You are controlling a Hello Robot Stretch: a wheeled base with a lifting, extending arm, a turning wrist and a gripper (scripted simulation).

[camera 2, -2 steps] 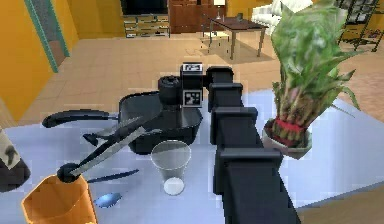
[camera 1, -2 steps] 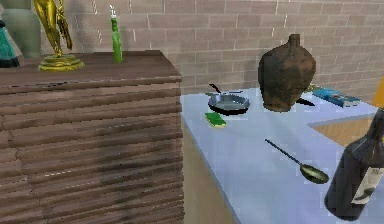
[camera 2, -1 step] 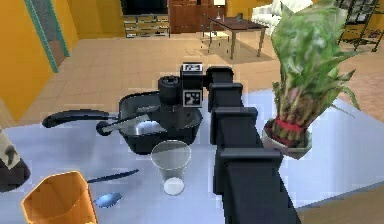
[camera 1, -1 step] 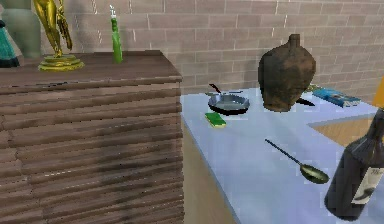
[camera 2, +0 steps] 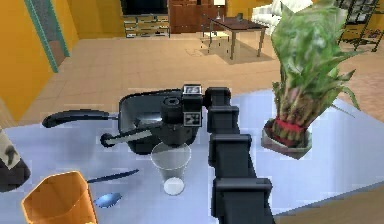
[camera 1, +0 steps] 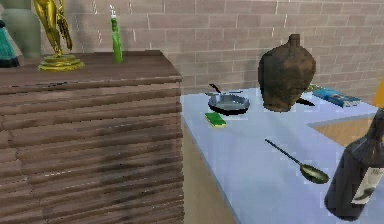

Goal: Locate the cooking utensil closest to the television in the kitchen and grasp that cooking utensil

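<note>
Jaws sit at the far end of the arm (camera 2: 236, 172), dark against the black pan (camera 2: 138, 110) on the worktop (camera 2: 335, 170). Can't tell if they are released or clenched. Can't tell if they grasp anything either, since the pan lies right at or behind them. Over it, beside it or touching it: not clear.

Task's thing, my read: that pan. Its body is at the jaws and its long handle (camera 2: 75, 118) runs off to the arm side view's left of them. A dark screen (camera 2: 145, 6), likely the television, stands far beyond the jaws, past the worktop edge.

Risks:
- Drinking glass (camera 2: 171, 162) stands just on the arm's side of the jaws. A drop or pull-back could tip it.
- The handle is away from the jaws. A grip on the wide rim could slip, or the pan could swing.
- Wrong pick. A spoon (camera 2: 108, 197) lies on the near side, left of the jaws, by an orange cup (camera 2: 58, 200). The forward view shows a smaller frying pan (camera 1: 230, 103) and a ladle (camera 1: 300, 163). Which utensil is closest to the screen is a guess from here.
- Potted plant (camera 2: 300, 85) stands right of the arm, near enough to be clipped by a sideways swing.
</note>
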